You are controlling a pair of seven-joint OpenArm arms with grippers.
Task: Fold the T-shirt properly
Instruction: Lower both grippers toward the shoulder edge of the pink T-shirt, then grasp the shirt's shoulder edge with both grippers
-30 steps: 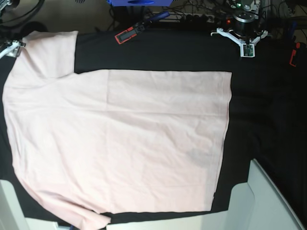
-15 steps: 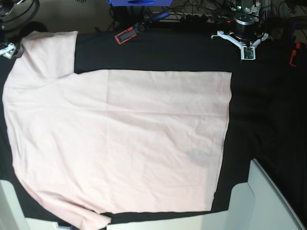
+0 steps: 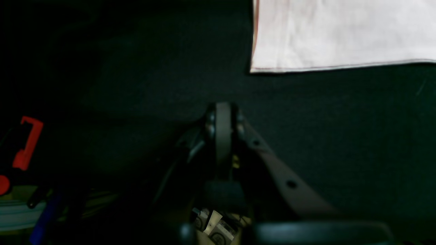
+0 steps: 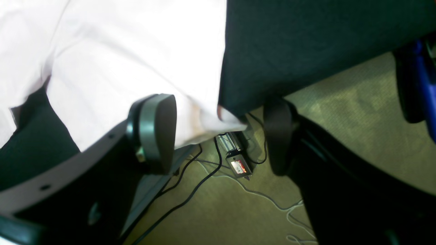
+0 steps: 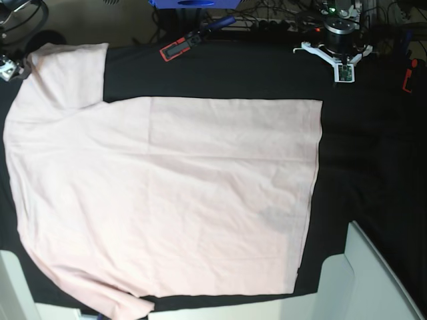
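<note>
t-shirt (image 5: 167, 200) flat on black cloth (image 5: 360, 153); left hand (image 3: 223, 115) closed, empty; right hand (image 4: 218, 132) spread wide astride sleeve edge.

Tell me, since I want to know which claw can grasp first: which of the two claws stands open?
The right claw: its jaws are spread at the sleeve of the T-shirt. The left claw is shut, off the shirt.

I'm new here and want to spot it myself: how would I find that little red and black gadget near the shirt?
Start at the black cloth covering the table, where the pink T-shirt lies flat. Look past the shirt's far edge to the cloth's back border. The gadget lies there, tilted, a small black slab with a red frame, unlike the white-armed robot part further right.
</note>
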